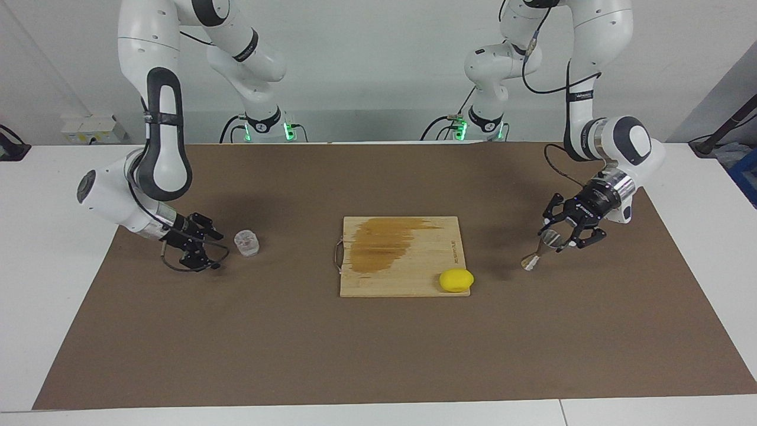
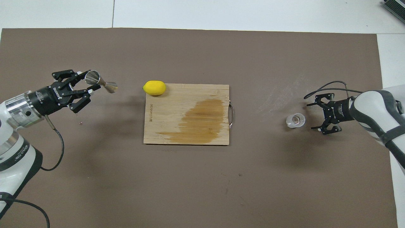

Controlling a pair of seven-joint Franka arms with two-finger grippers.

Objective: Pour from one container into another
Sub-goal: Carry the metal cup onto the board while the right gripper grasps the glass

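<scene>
Your glass cup [image 1: 247, 243] [image 2: 295, 120] stands upright on the brown mat toward the right arm's end of the worktop, with nothing gripping it. The right end effector [image 1: 214, 248] [image 2: 316, 115] sits low just beside it, fingers spread wide and apart from the glass. At the left arm's end, your left end effector [image 1: 555, 239] [image 2: 89, 86] is clamped on the steel jigger [image 1: 542, 248] [image 2: 100, 82], gripping one cone while the jigger lies tilted well over, its free cone slanting down toward the mat; that cone is well clear of the mat. Between the two arms lies a wooden cutting board [image 1: 402, 255] [image 2: 187, 114] with a dark wet-looking stain and a metal handle on the edge facing the right arm. A yellow lemon [image 1: 456, 280] [image 2: 154, 87] rests at the board's corner farther from the robots, on the left arm's side, hanging partly over the edge. The brown mat [image 1: 378, 355] [image 2: 202, 183] covers most of the white worktop [image 1: 47, 284] [image 2: 221, 12], and a pale wall rises at the arms' bases.
</scene>
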